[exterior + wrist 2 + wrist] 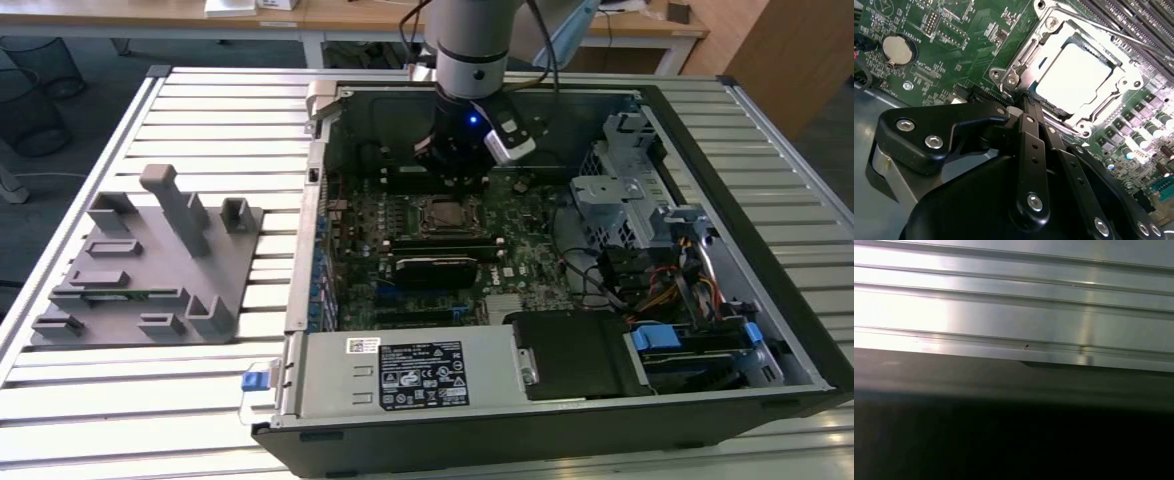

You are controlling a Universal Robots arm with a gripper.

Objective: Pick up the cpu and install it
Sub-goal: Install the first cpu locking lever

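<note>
Ribbed metal counter (200,110) carries an opened computer case (561,420) w/ its motherboard (534,260) exposed, plus a grey plastic holder block (147,270) w/ upright posts at the exterior view's left; desks and a bin sit in the background. Arm reaches down into the case, pincer (461,160) hanging just above the board, close to the socket (441,212). In the second wrist view the cpu (1074,75) lies flat inside the socket's metal frame (1019,65), its silvery top glaring white under the light, and the pincer (1021,107) sits just beside the frame's near corner w/ its black fingers (1030,135) drawn together, apparently holding nothing. Judging by looks: chip is light, thin, rigid, w/ a smooth slick metal lid; underside contacts and socket pins are prob fragile, so any hold belongs on opposite edges of the rim, kept level, never pressed or slid sideways. Hard to make out: glare washes out the chip's edges and any orientation notch, so can't tell if it's fully seated or just resting; the fingertips' ends are hidden behind the pincer's own linkage; whether the frame's lever is latched isn't clear. First wrist view gives only ribbed metal and a dark band, too close to identify
</note>
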